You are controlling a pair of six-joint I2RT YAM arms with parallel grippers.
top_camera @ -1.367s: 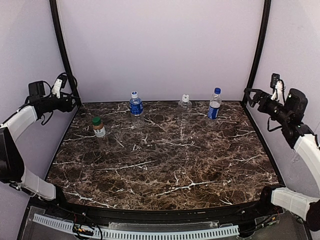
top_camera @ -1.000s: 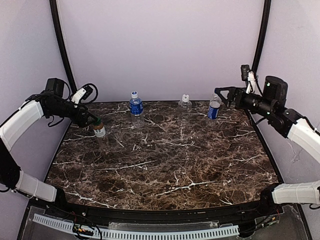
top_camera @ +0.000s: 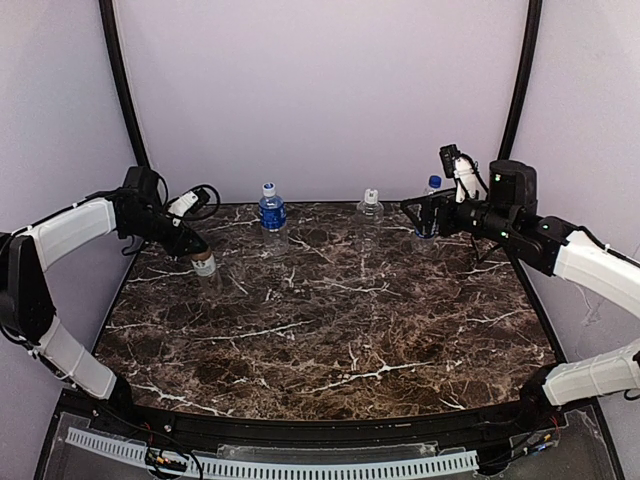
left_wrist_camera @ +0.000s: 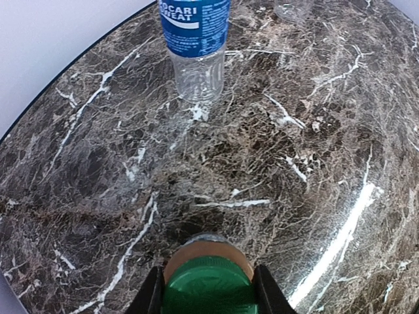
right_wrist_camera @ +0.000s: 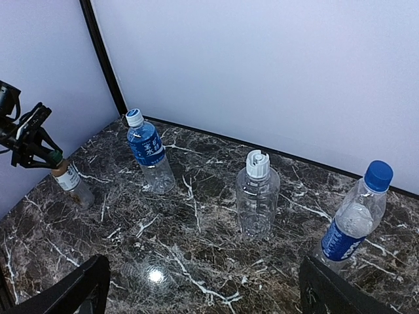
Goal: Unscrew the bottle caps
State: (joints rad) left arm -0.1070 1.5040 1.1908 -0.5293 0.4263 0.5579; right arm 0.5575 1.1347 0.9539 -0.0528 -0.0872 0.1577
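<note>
The brown coffee bottle (top_camera: 206, 270) with a white label stands at the table's left. My left gripper (top_camera: 196, 251) is shut on its green cap (left_wrist_camera: 209, 288), one finger on each side. A blue-label bottle (top_camera: 271, 212) stands behind it, also seen in the left wrist view (left_wrist_camera: 195, 39). The plain clear bottle (right_wrist_camera: 256, 196) has a white cap. A second blue-label bottle (right_wrist_camera: 353, 222) stands at the right rear. My right gripper (right_wrist_camera: 209, 294) hangs open above the table in front of these two, with nothing between its fingers (right_wrist_camera: 85, 288).
The dark marble table (top_camera: 330, 340) is boxed in by pale walls and black frame posts (top_camera: 122, 90) at the rear corners. In the top view the right arm (top_camera: 520, 225) hides most of the right-hand blue-label bottle.
My left gripper came down over the coffee bottle and shut on its green cap. My right arm swung left and forward to the rear right bottles, still open.
</note>
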